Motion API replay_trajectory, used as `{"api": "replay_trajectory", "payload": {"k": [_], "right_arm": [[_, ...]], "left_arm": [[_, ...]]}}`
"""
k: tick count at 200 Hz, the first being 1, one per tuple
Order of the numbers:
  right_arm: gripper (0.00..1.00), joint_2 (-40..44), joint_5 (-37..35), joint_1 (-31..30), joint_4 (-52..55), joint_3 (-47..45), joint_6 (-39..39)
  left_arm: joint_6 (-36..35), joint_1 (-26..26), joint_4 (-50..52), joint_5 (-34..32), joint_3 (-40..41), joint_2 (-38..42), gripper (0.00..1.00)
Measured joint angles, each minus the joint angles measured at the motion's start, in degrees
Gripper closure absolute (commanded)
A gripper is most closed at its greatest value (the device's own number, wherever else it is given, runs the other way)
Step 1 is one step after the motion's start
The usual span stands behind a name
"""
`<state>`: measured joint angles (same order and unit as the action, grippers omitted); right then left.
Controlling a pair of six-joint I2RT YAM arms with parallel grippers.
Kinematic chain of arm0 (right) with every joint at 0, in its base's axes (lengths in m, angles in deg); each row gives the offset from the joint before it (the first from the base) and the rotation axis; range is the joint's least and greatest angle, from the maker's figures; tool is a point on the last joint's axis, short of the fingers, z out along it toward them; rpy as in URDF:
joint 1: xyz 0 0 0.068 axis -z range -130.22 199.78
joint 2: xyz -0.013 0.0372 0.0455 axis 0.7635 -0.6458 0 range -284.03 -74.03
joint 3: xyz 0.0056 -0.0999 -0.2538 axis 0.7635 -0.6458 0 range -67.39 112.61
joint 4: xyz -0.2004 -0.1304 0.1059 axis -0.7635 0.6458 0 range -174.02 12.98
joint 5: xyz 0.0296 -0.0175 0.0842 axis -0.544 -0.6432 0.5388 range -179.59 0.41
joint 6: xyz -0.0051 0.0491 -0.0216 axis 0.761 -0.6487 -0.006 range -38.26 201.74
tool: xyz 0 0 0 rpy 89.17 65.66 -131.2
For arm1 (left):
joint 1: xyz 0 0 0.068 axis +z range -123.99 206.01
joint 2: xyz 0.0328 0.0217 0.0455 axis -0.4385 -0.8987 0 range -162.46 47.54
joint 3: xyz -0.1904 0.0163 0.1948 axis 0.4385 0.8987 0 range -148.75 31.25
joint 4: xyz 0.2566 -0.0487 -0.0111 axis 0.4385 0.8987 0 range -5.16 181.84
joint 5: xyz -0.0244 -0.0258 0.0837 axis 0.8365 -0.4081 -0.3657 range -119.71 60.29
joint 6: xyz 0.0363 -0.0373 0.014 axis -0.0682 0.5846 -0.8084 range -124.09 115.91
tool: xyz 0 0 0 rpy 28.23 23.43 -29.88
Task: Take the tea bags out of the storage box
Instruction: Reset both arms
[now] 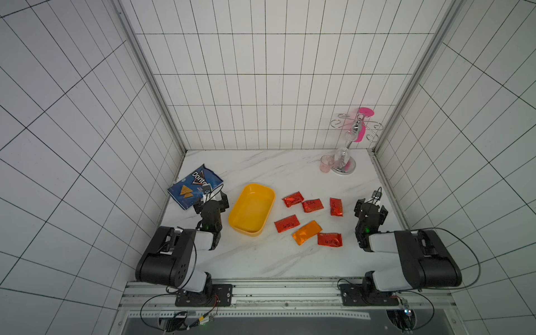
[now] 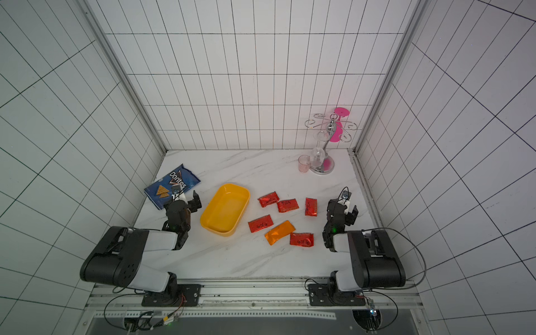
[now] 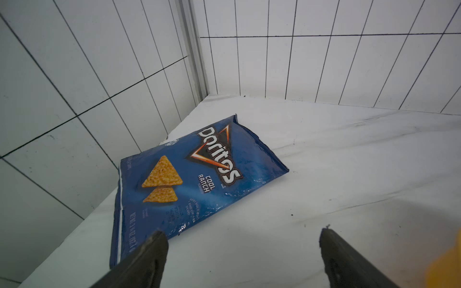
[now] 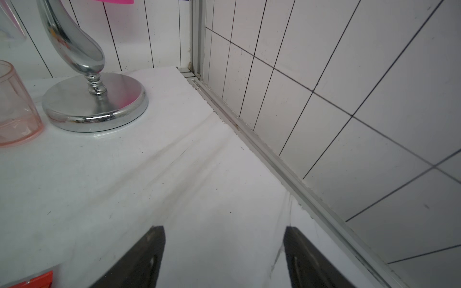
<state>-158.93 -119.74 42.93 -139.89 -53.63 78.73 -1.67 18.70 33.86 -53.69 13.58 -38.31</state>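
Observation:
The yellow storage box (image 1: 251, 211) (image 2: 224, 213) lies in the middle of the marble table with nothing inside it. Several tea bags lie flat on the table to its right: red foil sachets (image 1: 293, 199) (image 1: 336, 206) (image 1: 329, 239) and an orange one (image 1: 307, 232) (image 2: 280, 232). My left gripper (image 1: 211, 203) (image 3: 243, 237) hangs open just left of the box, over bare table beside the chip bag. Right of the sachets my right gripper (image 1: 372, 206) (image 4: 224, 234) is open too, holding nothing. A red sachet corner (image 4: 32, 279) shows at the edge of the right wrist view.
A blue Doritos bag (image 1: 195, 185) (image 3: 194, 174) lies at the left wall behind my left gripper. A chrome glass rack (image 1: 345, 169) (image 4: 94, 104) and a pink cup (image 1: 327, 164) (image 4: 15, 112) stand at the back right. Tiled walls close in on three sides.

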Motion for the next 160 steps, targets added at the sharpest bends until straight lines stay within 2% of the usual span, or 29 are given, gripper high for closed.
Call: {"api": "replay_trajectory", "payload": {"k": [6,14,21,31,53,85,160], "right_arm": [[0.01,-0.6,2.6,0.5,-0.8,0.0,0.7],[0.01,-2.1,5.4,1.2,-3.4,0.2,1.6],[0.01,-3.5,7.3,1.4,-4.1,1.0,1.8],[0.02,-3.7,11.3,2.7,-0.4,3.1,1.7],[0.01,-3.7,18.8,7.7,2.6,7.1,0.3],[0.02,-3.4,22.3,9.1,4.4,7.7,-0.6],[0.02,-3.4,23.4,8.0,7.2,7.9,-0.4]], "left_arm": [[-0.1,0.2,-1.0,1.3,0.0,-0.1,0.07],[-0.6,0.9,-2.5,3.2,0.0,-0.6,0.02],[-0.8,1.4,-5.1,4.6,0.0,-1.8,0.03],[-1.1,2.3,-8.0,6.1,-0.2,-4.3,0.02],[-0.2,4.1,-1.7,8.5,-3.0,-5.0,0.01],[1.3,6.9,-0.1,11.3,-6.7,-4.9,0.02],[2.5,7.0,5.9,13.1,-7.2,-4.7,0.02]]}}
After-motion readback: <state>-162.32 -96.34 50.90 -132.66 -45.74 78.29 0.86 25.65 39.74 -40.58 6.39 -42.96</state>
